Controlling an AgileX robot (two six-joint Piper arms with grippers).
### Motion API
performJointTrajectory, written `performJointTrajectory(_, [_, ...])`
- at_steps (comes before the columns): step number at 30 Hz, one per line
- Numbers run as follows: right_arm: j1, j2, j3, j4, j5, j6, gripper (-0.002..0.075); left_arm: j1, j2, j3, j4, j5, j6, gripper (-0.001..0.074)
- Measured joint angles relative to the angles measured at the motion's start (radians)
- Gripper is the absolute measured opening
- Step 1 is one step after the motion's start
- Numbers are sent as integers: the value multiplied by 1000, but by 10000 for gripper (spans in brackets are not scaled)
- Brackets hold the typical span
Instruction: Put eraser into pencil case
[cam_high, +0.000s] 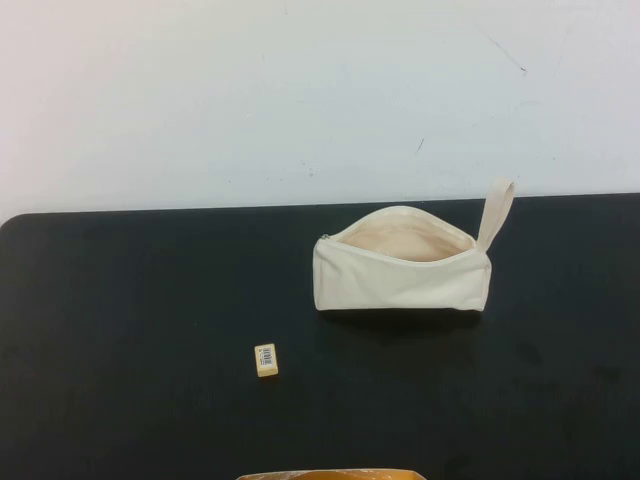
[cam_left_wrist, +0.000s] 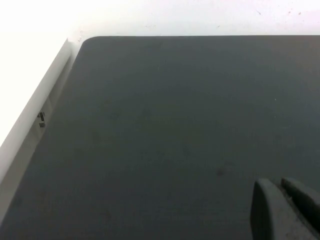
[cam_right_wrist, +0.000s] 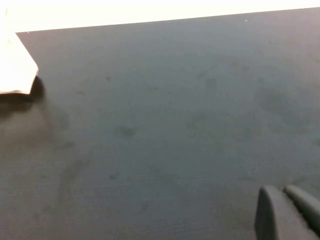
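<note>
The eraser (cam_high: 266, 360), a tiny pale yellow-tan block with a white barcode label, lies on the black table left of centre near the front. The pencil case (cam_high: 400, 265), a cream fabric pouch, stands right of centre with its zip mouth open and its loop strap (cam_high: 497, 210) sticking up at its right end. One corner of the pouch shows in the right wrist view (cam_right_wrist: 15, 70). Neither arm shows in the high view. My left gripper (cam_left_wrist: 278, 184) is shut and empty over bare table. My right gripper (cam_right_wrist: 281, 190) is shut and empty over bare table, apart from the pouch.
The black table (cam_high: 120, 330) ends at a white wall behind it. Its rounded far left corner (cam_left_wrist: 87, 41) shows in the left wrist view, with a white ledge beside it. A yellow-orange object (cam_high: 330, 474) pokes in at the front edge.
</note>
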Motion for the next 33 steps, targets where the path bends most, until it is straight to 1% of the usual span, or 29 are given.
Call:
performJointTrajectory(10, [0, 0, 0, 0, 0, 0, -1, 0, 0, 0, 0, 0, 0, -1])
performJointTrajectory(15, [0, 0, 0, 0, 0, 0, -1, 0, 0, 0, 49, 0, 0, -1])
performJointTrajectory(17, [0, 0, 0, 0, 0, 0, -1, 0, 0, 0, 35, -11, -14, -1])
performJointTrajectory(19, [0, 0, 0, 0, 0, 0, -1, 0, 0, 2, -73, -46, -89, -1])
performJointTrajectory(22, [0, 0, 0, 0, 0, 0, -1, 0, 0, 2, -384, -127, -259, -1])
performJointTrajectory(23, [0, 0, 0, 0, 0, 0, -1, 0, 0, 2, -544, -157, -332, -1])
performJointTrajectory(24, [0, 0, 0, 0, 0, 0, -1, 0, 0, 2, -599, -166, -351, -1])
performJointTrajectory(27, [0, 0, 0, 0, 0, 0, -1, 0, 0, 2, -651, -180, -362, -1])
performJointTrajectory(33, [0, 0, 0, 0, 0, 0, -1, 0, 0, 2, -667, -188, -335, -1])
